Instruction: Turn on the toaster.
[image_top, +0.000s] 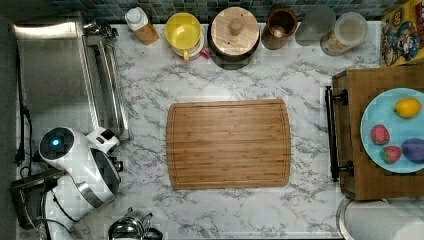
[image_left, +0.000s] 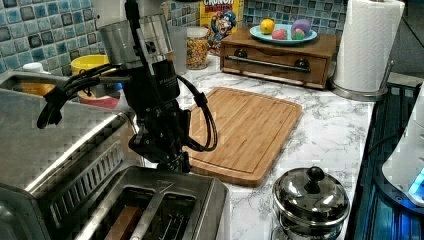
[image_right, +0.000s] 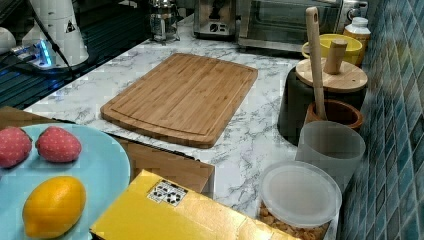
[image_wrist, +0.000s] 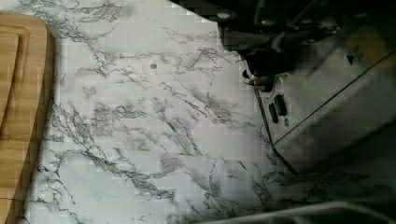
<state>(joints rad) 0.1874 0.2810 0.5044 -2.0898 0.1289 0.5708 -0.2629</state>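
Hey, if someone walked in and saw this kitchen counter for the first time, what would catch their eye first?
Probably the big wooden cutting board lying bare in the middle of the marble counter. Next, the black robot arm reaching down at the shiny toaster in the left view's foreground, and the blue plate of bright fruit on the wooden box.

Steel toaster (image_left: 165, 210) — grey-veined white marble counter (image_top: 250, 210), bamboo board (image_top: 229, 144).

The white marbled counter (image_top: 150, 90) carries a wooden cutting board (image_top: 228, 144) at its centre in the top view, a toaster oven (image_top: 60, 75) at 9 o'clock, a wooden drawer box (image_top: 380, 135) at 3, jars at 12.
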